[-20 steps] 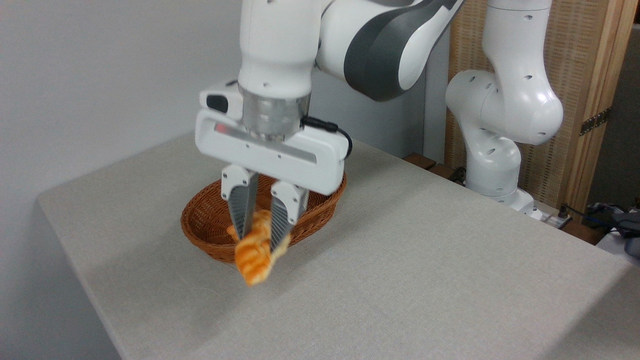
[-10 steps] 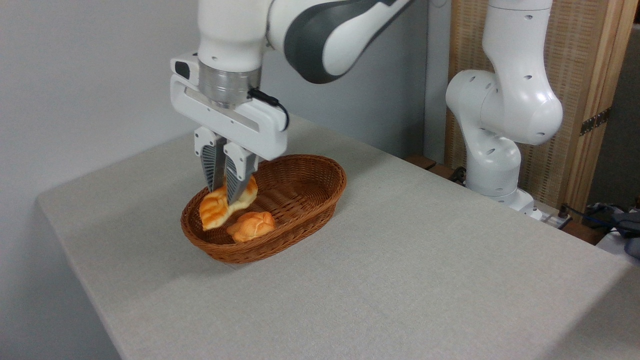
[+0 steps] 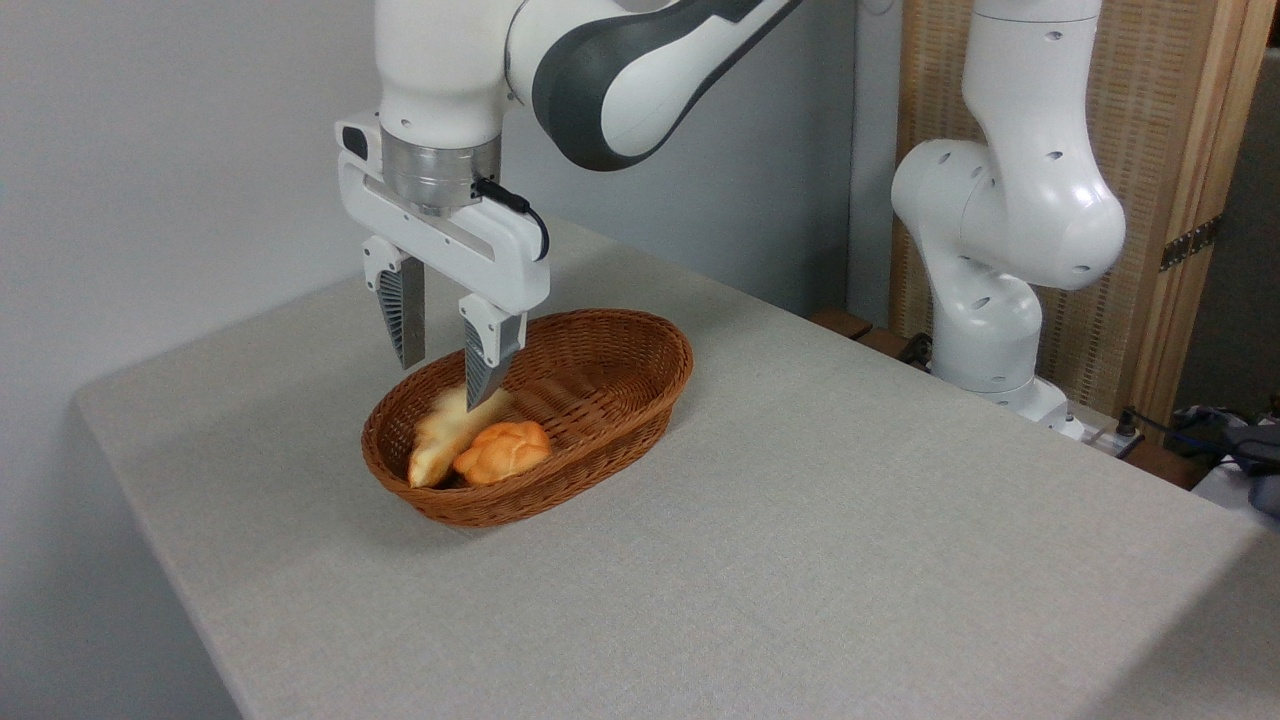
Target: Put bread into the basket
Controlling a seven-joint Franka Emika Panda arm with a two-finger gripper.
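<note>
**Released: bread now lies in the basket**

Half a second ago the fingers pinched the bread; they have since spread apart and let it go. The bread [image 3: 437,440], blurred, lies inside the basket [image 3: 620,330] at its near-left end, touching a small round orange bun [image 3: 503,451] beside it. Just above hangs the gripper [image 3: 444,355], its fingers wide apart and holding nothing. The basket sits on a grey table [image 3: 800,560], with a second white robot arm at the far right.

The bread [image 3: 440,440] is motion-blurred — its braiding unreadable.
</note>
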